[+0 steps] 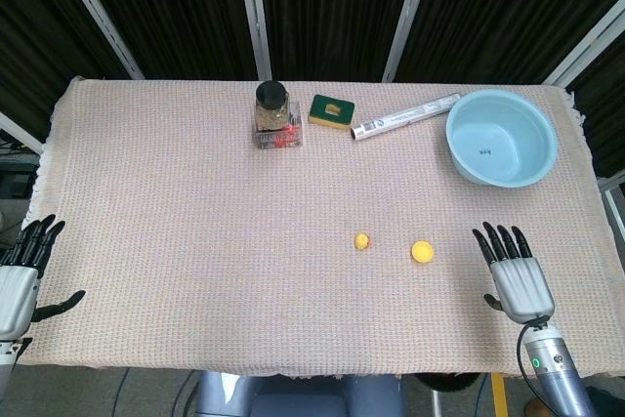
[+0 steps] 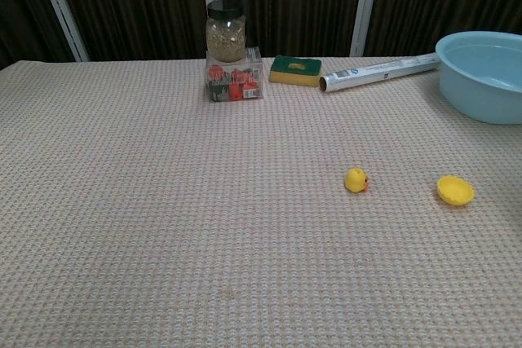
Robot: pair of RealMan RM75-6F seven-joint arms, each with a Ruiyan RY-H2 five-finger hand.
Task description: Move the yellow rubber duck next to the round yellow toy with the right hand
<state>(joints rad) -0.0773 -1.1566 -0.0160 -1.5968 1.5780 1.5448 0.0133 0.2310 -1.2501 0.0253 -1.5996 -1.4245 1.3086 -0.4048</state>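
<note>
Cloth (image 1: 195, 241) of woven beige covers the table to every edge. At the far right sits a pale blue basin (image 1: 501, 137), a small dark mark inside too small to read; the foil roll (image 1: 404, 116) beside it carries unreadable print. Yellow rubber duck (image 2: 356, 180) stands mid-cloth, orange beak facing right toward the round yellow toy (image 2: 455, 190), bare cloth between them. Right hand (image 1: 513, 275) and left hand (image 1: 21, 275) rest spread, holding nothing.
</note>
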